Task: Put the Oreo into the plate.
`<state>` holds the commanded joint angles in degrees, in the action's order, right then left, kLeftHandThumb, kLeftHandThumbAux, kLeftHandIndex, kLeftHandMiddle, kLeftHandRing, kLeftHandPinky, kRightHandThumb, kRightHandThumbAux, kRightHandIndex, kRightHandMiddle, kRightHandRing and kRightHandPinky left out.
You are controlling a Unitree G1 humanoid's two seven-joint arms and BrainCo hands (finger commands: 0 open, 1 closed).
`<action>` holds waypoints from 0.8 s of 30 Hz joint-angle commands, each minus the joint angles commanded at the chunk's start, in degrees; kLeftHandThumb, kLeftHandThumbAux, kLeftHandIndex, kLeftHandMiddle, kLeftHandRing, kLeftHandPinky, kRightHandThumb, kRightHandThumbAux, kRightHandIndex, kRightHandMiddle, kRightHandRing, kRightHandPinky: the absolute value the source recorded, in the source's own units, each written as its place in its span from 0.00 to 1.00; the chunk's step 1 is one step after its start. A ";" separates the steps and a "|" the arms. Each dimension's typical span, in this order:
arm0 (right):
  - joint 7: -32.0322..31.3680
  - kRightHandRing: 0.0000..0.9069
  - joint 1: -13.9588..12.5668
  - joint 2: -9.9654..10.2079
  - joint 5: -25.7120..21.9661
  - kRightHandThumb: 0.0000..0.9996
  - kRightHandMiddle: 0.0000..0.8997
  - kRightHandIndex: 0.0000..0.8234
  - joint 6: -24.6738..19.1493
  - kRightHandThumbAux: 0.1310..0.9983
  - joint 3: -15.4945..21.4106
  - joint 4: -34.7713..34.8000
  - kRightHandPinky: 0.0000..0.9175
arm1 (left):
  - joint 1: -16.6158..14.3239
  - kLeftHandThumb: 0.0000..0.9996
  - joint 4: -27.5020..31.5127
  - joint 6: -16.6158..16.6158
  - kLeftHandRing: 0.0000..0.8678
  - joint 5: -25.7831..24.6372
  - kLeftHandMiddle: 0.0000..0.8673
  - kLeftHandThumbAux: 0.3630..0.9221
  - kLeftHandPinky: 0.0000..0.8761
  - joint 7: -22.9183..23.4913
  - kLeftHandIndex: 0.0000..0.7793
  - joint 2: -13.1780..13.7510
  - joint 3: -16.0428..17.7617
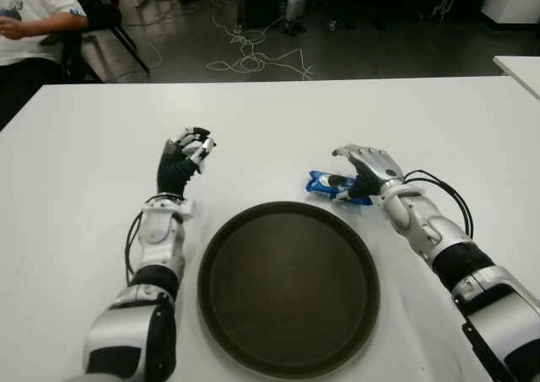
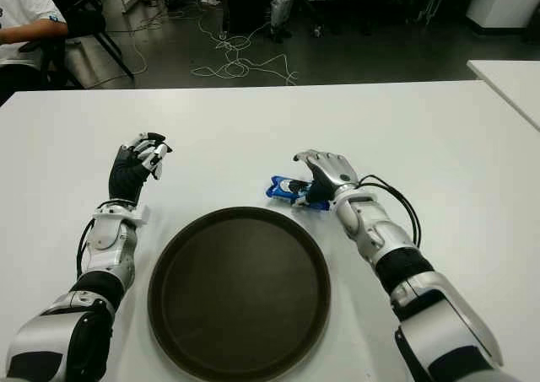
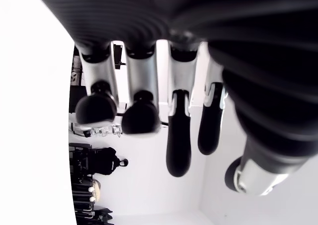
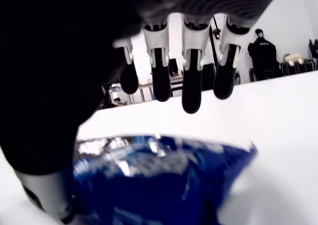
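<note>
right hand arched over the oreo (fingers extended).

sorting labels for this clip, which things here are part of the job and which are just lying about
Part of the job:
- Oreo pack, blue, on the table under the right hand, fingers extended above it
- plate, dark, round, nothing in it

Just there:
- left hand, holding nothing
- white table
- cables on the floor
- seated person

Seated person, floor cables, white table.
</note>
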<state>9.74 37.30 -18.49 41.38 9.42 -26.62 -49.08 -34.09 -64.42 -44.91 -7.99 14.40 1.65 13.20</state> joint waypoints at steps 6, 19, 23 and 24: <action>-0.51 0.25 -0.35 -0.30 0.04 0.00 0.24 0.26 -0.44 0.68 0.22 0.91 0.22 | 0.38 0.86 0.98 0.64 0.94 -0.04 0.60 0.54 0.92 0.08 0.53 -0.14 -0.18; -1.31 0.21 -0.65 -0.52 -0.29 0.00 0.20 0.22 -1.00 0.65 0.72 1.46 0.18 | 1.12 0.86 2.48 0.54 0.95 0.33 0.61 0.54 0.93 -0.34 0.53 0.04 -1.12; -0.92 0.21 -0.64 -0.70 -0.10 0.00 0.21 0.22 -0.68 0.67 0.58 1.18 0.18 | 1.31 0.86 2.73 0.64 0.95 0.60 0.61 0.54 0.93 -0.77 0.53 0.09 -1.31; -0.57 0.21 -0.62 -0.77 -0.08 0.00 0.21 0.22 -0.27 0.67 0.56 0.98 0.18 | 1.35 0.86 2.83 0.75 0.95 0.63 0.61 0.54 0.93 -0.84 0.53 0.09 -1.36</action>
<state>9.17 36.68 -19.26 41.31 9.16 -26.07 -48.10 -32.74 -61.59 -44.16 -7.36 13.56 1.75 11.84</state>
